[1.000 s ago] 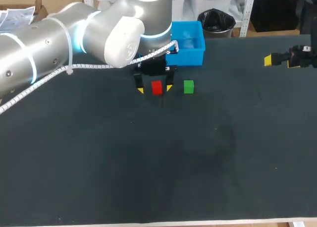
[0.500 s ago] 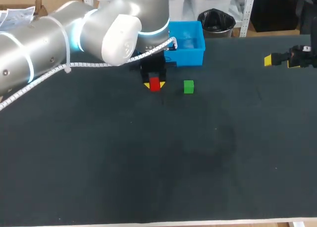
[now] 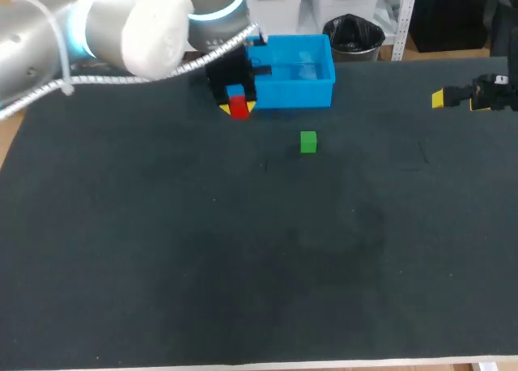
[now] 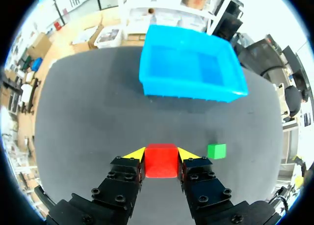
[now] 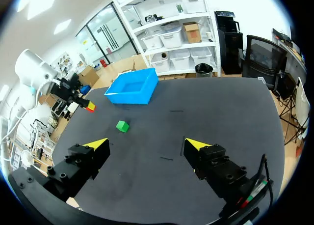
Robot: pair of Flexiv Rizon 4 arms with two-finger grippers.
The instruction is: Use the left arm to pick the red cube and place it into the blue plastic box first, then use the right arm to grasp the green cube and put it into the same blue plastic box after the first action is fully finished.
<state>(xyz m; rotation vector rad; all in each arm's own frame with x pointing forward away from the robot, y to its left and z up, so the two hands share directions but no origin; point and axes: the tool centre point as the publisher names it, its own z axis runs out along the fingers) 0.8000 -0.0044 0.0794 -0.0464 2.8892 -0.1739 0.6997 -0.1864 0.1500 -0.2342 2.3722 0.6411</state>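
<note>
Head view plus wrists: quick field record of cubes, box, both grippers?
red cube: gripped from two sides by left gripper, outside blue box
left gripper: shut on red cube, near the box's left front corner
blue box: no cube inside
green cube: on table, in front of box, untouched
right gripper: open, holding nothing, at table's right edge

Left fingers (image 4: 134, 154) clamped, right fingers (image 5: 98, 144) spread

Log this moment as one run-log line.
left end effector: shut on red cube, near blue plastic box | right end effector: open, empty | green cube: on table
</note>
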